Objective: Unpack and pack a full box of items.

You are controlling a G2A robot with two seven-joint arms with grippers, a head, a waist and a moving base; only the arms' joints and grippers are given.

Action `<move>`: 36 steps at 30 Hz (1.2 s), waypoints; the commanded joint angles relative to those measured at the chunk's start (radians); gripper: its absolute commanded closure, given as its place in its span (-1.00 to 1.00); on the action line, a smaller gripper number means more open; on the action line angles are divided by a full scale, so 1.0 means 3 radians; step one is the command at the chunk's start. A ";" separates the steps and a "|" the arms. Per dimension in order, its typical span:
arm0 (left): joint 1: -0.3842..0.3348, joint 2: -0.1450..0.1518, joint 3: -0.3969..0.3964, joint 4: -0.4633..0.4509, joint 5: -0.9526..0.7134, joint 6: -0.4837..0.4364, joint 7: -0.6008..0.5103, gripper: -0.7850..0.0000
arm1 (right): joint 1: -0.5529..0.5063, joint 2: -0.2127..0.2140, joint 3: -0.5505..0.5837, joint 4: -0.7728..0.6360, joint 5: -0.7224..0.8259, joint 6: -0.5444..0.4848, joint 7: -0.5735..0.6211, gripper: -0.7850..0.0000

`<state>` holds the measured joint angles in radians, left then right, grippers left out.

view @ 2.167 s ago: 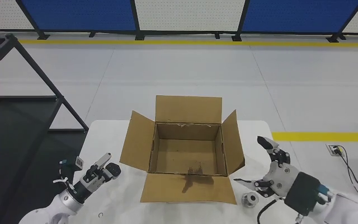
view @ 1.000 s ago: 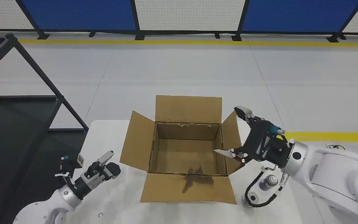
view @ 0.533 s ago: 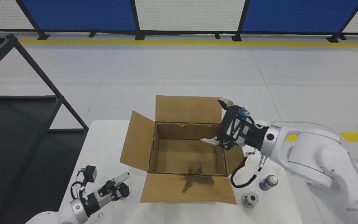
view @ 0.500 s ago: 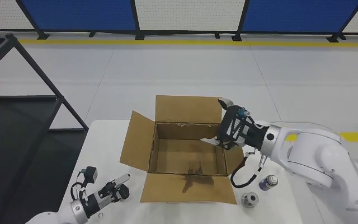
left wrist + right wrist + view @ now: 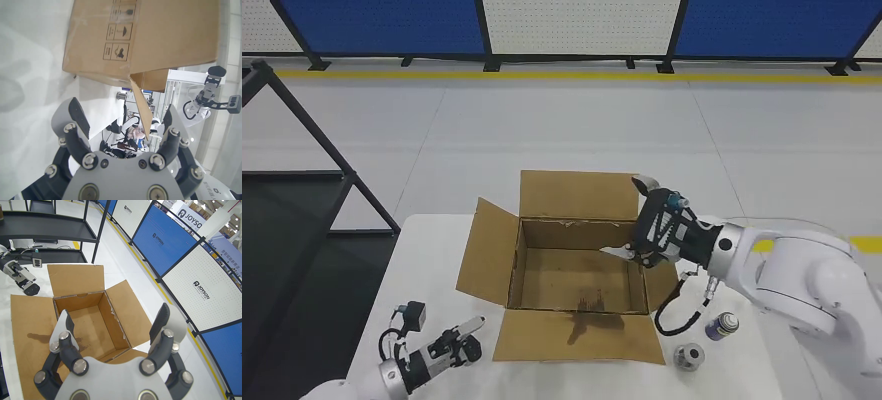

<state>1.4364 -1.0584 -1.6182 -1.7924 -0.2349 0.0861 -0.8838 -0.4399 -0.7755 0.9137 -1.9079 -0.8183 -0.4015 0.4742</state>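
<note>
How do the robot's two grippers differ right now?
The left gripper is low over the table, outside the box; the right gripper hangs above the box's right edge. The left gripper faces the box's outer wall; the right gripper looks down into it. Both are open and empty.

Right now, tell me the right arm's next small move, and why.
Probably keep the right gripper at the box's right side, shifting it only slightly. The gripper hangs open and empty over the box's right edge, the box holds nothing, and the bottle and a metal fitting stand outside it, but the left arm is doing most of the moving now.
</note>
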 commanded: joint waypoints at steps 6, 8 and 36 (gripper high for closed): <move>-0.0071 -0.0008 0.0228 -0.0049 -0.0032 0.0109 -0.0013 -1.00 | -0.0350 0.0049 0.0190 -0.0175 -0.0177 -0.0090 -0.0217 -1.00; -0.0095 -0.0014 0.0264 -0.0044 -0.0025 0.0182 0.0115 -1.00 | -0.0445 0.0062 0.0246 -0.0220 -0.0219 -0.0107 -0.0249 -1.00; 0.0002 -0.0014 0.0347 -0.0283 -0.0154 0.0106 0.0230 0.15 | -0.0559 0.0078 0.0330 -0.0261 -0.0277 -0.0136 -0.0276 -1.00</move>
<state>1.4346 -1.0629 -1.5124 -1.8765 -0.2805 0.1194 -0.8161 -0.6076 -0.7521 1.0127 -1.9861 -0.9013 -0.4424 0.3915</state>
